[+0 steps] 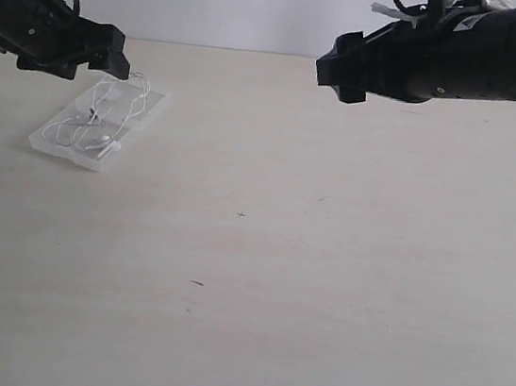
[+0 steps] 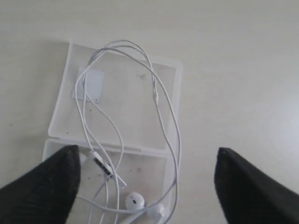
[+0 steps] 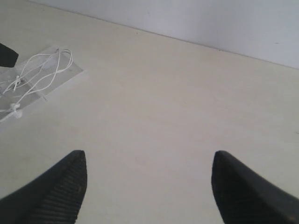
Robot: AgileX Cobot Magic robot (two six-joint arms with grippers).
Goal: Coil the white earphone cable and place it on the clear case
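The clear case [image 1: 146, 107] lies flat on the table at the far left, its two halves side by side. The white earphone cable [image 1: 106, 116] rests on it in loose loops. In the left wrist view the cable [image 2: 161, 116] drapes over the case [image 2: 126, 121], with both earbuds [image 2: 135, 201] and the inline remote [image 2: 100, 164] on one half and one loop hanging just past the case edge. My left gripper [image 2: 147, 186] hovers above the case, open, holding nothing. My right gripper [image 3: 148, 186] is open over bare table, high at the right; the case [image 3: 74, 70] and cable [image 3: 42, 74] show far off.
The light wooden table [image 1: 325, 259] spreads across the view, with a pale wall [image 1: 245, 6] behind its far edge. A few tiny dark specks [image 1: 197, 283] mark the middle of the tabletop. Both black arms hang above the table's back part.
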